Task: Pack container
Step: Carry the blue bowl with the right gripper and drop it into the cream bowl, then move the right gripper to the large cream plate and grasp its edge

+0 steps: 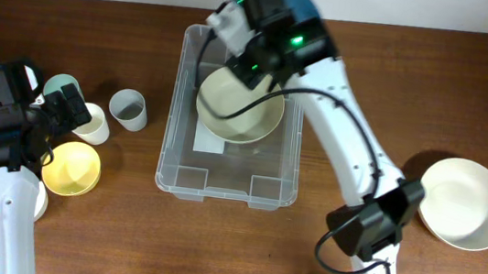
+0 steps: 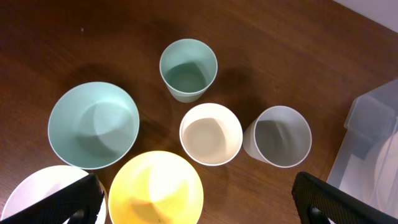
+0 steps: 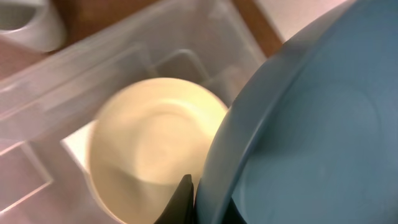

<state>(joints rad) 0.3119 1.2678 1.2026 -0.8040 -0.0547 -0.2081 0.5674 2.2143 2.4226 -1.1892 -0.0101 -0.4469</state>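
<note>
Standing near one container (image 1: pixel 225 183): three cups (image 2: pixel 211 134)

Overhead: fixed, looks straight down, takes in the whole table (image 1: pixel 469 98) from afar. Left wrist: looks down from mid-height over the grey cup (image 2: pixel 283 135), with the container (image 2: pixel 373 124) corner at the right edge. Right wrist: close, tilted into the container, a blue bowl (image 3: pixel 311 124) blocking half the frame. All 3 views share the container.

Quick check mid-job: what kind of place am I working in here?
Probably a robot test bench rather than a kitchen: wooden table, clear container, and empty bowls and cups set out for packing.
</note>
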